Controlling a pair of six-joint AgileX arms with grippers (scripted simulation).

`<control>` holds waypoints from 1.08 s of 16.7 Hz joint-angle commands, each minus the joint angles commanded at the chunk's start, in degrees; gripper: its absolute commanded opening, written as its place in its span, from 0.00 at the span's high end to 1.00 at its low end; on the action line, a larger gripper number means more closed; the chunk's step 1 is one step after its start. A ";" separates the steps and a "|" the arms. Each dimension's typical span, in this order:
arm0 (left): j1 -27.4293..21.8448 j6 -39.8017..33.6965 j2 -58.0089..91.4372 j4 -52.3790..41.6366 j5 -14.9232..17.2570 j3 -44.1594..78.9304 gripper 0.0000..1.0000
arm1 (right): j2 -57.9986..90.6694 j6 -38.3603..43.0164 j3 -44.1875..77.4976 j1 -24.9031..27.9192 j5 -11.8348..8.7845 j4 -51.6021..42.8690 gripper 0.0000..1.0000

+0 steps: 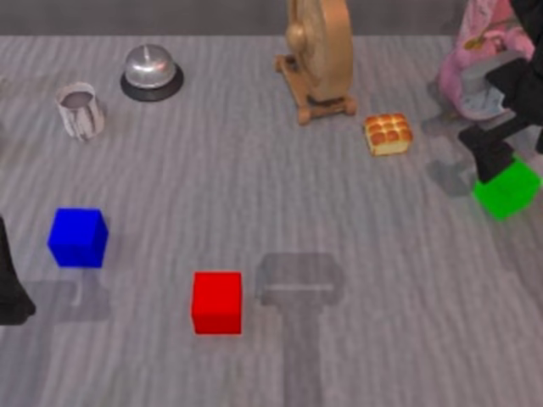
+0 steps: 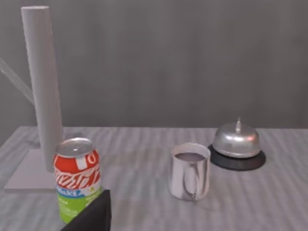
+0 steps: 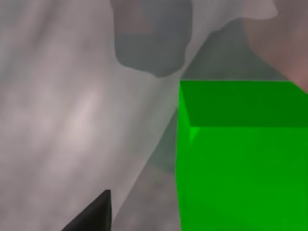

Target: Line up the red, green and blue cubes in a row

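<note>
Nearest the front edge of the grey, wood-grained surface (image 1: 382, 339), the glossy red cube (image 1: 216, 302) is sitting just left of centre, beside a blocky shadow. Toward the left edge, the deep blue cube (image 1: 78, 237) is resting slightly farther back, well apart from the red one. The left arm is showing only as a dark form cut off at the left edge near the front, and its left end effector (image 1: 10, 292) is too cropped to tell whether the fingers are spread or closed; one dark fingertip is poking into the left wrist view. Near the right edge, the right end effector (image 1: 492, 161) is hanging over the bright green cube (image 1: 507, 189), partly covering its back corner; whether it is gripping the cube cannot be told, and the right wrist view is filled only at the lower right by the cube's green faces. Farther back, a golden bread bun (image 1: 389, 134) is lying right of centre. Along the back edge are standing a marbled mug (image 1: 81, 110), a chrome bell (image 1: 152, 71) on a black base, a wooden wheel-shaped stand (image 1: 319, 59) cut off at the top, and a pink object (image 1: 484, 59), partly hidden by the right arm. The left wrist view alone is showing a red-and-green soda can (image 2: 77, 178) and a white post (image 2: 42, 86).
</note>
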 joint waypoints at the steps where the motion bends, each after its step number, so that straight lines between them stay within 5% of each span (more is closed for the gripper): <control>1: 0.00 0.00 0.00 0.00 0.00 0.00 0.00 | 0.58 0.01 -1.44 -0.01 0.00 2.07 0.00; 11: 0.00 0.00 0.00 0.00 0.00 0.00 0.00 | 4.03 0.00 -9.33 -0.04 0.04 13.42 0.00; 18: 0.00 0.00 0.00 0.00 0.00 0.00 0.00 | 4.03 0.00 -9.33 -0.04 0.04 13.42 0.53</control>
